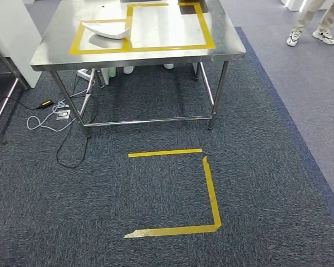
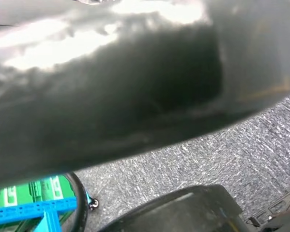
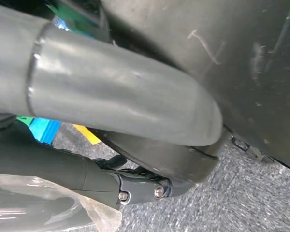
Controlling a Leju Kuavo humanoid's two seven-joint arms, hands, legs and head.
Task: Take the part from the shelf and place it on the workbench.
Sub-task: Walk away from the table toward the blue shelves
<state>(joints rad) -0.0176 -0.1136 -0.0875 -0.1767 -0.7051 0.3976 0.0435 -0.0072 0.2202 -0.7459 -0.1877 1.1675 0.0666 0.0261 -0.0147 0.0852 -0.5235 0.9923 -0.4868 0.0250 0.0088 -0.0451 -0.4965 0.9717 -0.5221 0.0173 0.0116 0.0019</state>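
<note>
Head view: a steel desk (image 1: 52,50) stands at 12 o'clock on dark carpet (image 1: 261,194). Its top carries two adjoining rectangles of yellow tape (image 1: 207,33), a smaller one toward 11 o'clock and a larger one toward 12 o'clock. The part (image 1: 106,29), a white, shallow, curved piece, lies flat on the desk inside the smaller rectangle, with its right-hand tip reaching onto the tape line shared with the larger one. On the carpet in front of the desk, toward 6 o'clock, floor tape (image 1: 211,194) marks out three sides of a square, open on its 9 o'clock side. Loose cables (image 1: 43,119), white and black, lie on the carpet beside the desk leg at 10 o'clock. White containers (image 1: 127,70) stand on the floor under the far edge of the desk. A white panel (image 1: 10,33) leans at 10 o'clock, next to the desk corner. At 2 o'clock, well apart from the desk, a person's legs (image 1: 320,14) in light trousers and pale trainers stand on the lighter grey floor. Right wrist view: the right hand (image 3: 129,101) shows its thick grey thumb above its darker fingers (image 3: 63,169), with carpet behind; a crumpled clear plastic sheet (image 3: 96,212) lies close by the fingers. Whether these fingers are apart, together or clamped on anything cannot be told. Left wrist view: carpet and a green and blue crate (image 2: 30,200); the state of the left hand's fingers cannot be told.
</note>
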